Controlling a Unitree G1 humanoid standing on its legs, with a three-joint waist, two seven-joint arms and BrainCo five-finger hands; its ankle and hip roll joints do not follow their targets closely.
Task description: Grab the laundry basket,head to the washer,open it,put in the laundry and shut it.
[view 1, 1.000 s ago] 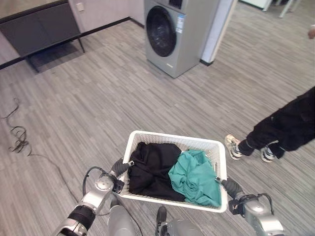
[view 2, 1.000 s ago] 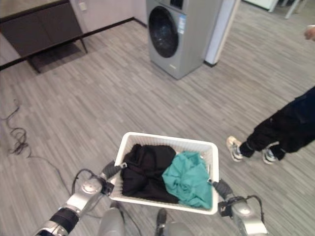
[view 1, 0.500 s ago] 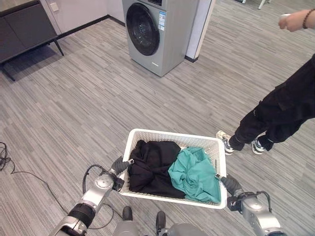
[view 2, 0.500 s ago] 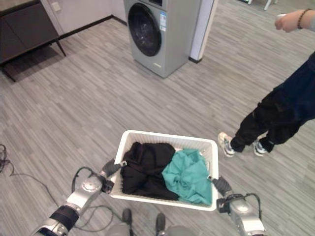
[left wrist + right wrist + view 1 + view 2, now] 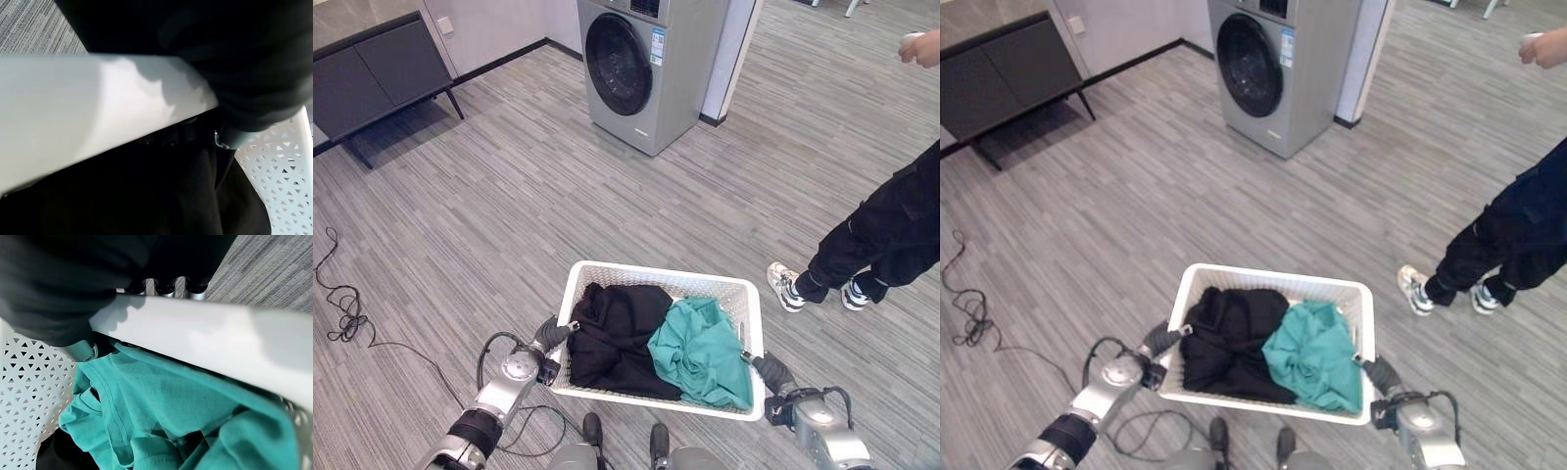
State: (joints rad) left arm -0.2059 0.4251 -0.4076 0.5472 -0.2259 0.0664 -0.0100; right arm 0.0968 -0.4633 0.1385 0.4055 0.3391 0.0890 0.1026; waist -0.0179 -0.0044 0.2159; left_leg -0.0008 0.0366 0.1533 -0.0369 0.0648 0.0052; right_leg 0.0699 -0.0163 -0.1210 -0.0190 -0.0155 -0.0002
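Observation:
A white laundry basket [image 5: 663,278] hangs above the grey floor close in front of me. A black garment [image 5: 615,336] lies in its left half and a teal one [image 5: 701,352] in its right half. My left hand [image 5: 551,333] grips the basket's left rim [image 5: 73,112], thumb [image 5: 229,139] inside. My right hand [image 5: 772,371] grips the right rim [image 5: 205,338], fingers [image 5: 166,286] curled over the outside and thumb [image 5: 81,350] inside by the teal cloth [image 5: 161,401]. The silver washer [image 5: 651,69] stands ahead, its round dark door [image 5: 616,65] shut.
A person in dark trousers [image 5: 886,235] and light shoes [image 5: 785,287] stands to the right of the basket, one hand [image 5: 922,46] raised. A dark low cabinet [image 5: 382,73] on legs stands at the far left. A white wall edge [image 5: 734,49] flanks the washer.
The camera has swung, so the washer and cabinet sit further right in the picture. The person has shifted slightly to the right. Both hands hold the basket as before.

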